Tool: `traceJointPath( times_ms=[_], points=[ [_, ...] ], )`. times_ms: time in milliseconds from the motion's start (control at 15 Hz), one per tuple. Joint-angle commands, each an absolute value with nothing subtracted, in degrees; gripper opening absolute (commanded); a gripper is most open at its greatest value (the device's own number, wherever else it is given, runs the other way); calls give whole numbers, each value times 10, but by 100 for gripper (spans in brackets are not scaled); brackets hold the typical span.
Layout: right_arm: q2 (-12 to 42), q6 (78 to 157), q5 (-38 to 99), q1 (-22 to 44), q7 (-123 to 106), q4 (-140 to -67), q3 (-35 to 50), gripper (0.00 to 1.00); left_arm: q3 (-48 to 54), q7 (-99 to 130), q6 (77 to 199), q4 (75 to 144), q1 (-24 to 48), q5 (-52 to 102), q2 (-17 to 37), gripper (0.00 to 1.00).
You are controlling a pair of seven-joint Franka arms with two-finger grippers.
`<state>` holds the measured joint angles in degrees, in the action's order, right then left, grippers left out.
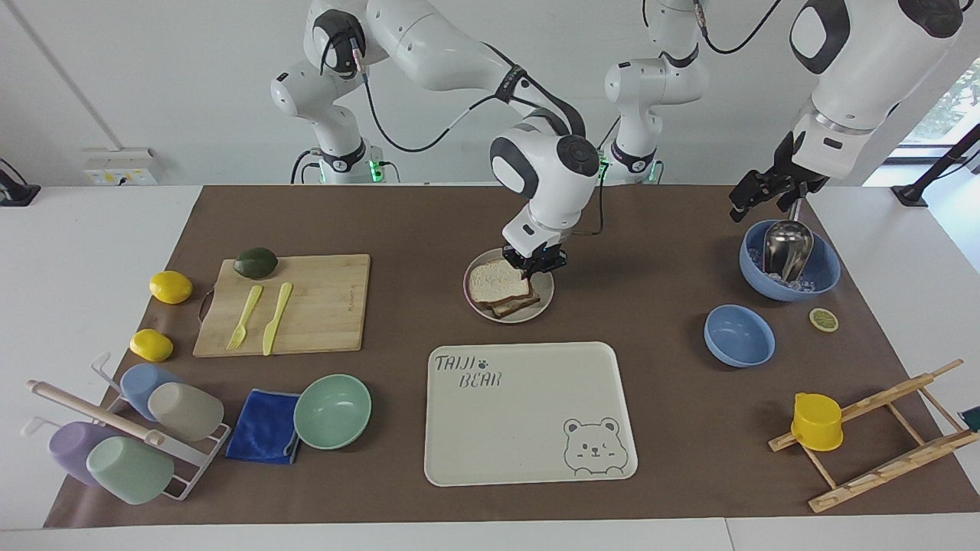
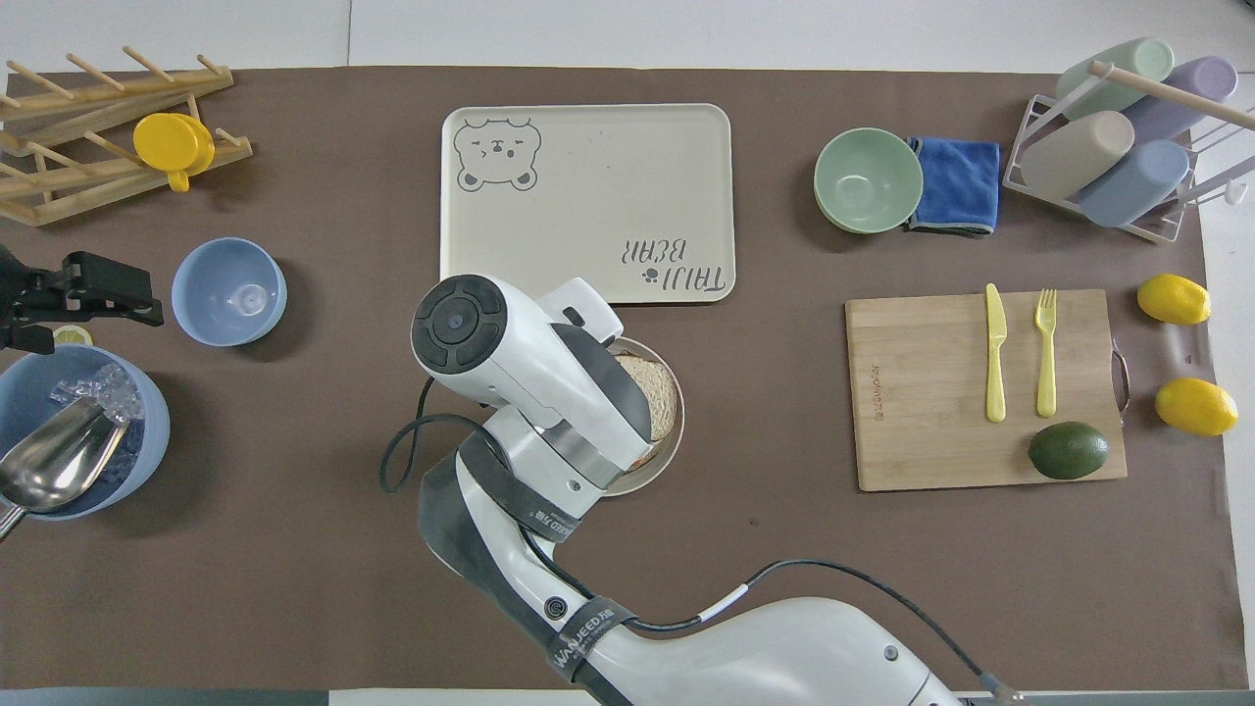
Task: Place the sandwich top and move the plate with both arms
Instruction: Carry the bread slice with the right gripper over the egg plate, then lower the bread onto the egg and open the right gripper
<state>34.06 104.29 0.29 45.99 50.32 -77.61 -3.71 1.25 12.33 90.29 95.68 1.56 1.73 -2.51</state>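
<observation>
Right claw [image 1: 534, 262] near "TAIJI BEAR" tray [image 1: 528, 413]

Near the table's middle, toward the robots' edge: small round light-grey plate [image 1: 545, 292] bearing a stacked sandwich, square pale speckled bread slice [image 1: 498, 280] lying flat on top. Right black two-finger gripper [image 1: 534, 262] low over the slice's corner. Left black gripper [image 1: 758, 200] hanging above the blue ice bowl [image 1: 823, 275] near the left arm's end.

White wall [image 1: 153, 76], white table [image 1: 92, 229], brown mat [image 1: 429, 222], window [image 1: 945, 107].
</observation>
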Motion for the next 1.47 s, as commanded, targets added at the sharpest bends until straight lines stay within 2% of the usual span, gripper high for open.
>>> traceJointPath(
  times_ms=[0,133,200,267,333,533,667,867,1400],
  points=[
    [314,1070,27,454,521,-816,-34,9,15,116,918,983,8,25,-46,100],
    [314,1076,28,454,522,-817,-34,12,15,117,918,983,8,25,-46,100],
    [313,1080,28,454,523,-818,-34,25,15,117,918,983,8,25,-46,100],
    [313,1085,28,454,523,-820,-34,62,15,117,919,983,8,25,-46,100],
    [313,1089,28,454,522,-820,-34,87,15,116,920,986,8,24,-46,100],
    [313,1080,29,448,522,-811,-35,90,16,116,945,1014,9,25,-57,100],
    [311,1080,29,433,521,-801,-37,100,17,116,963,1042,15,25,-69,100],
    [266,1062,26,381,480,-805,-39,100,18,115,980,1058,18,44,-72,100],
    [196,954,26,210,289,-812,-40,100,20,114,1124,1167,119,95,-59,100]
  ],
)
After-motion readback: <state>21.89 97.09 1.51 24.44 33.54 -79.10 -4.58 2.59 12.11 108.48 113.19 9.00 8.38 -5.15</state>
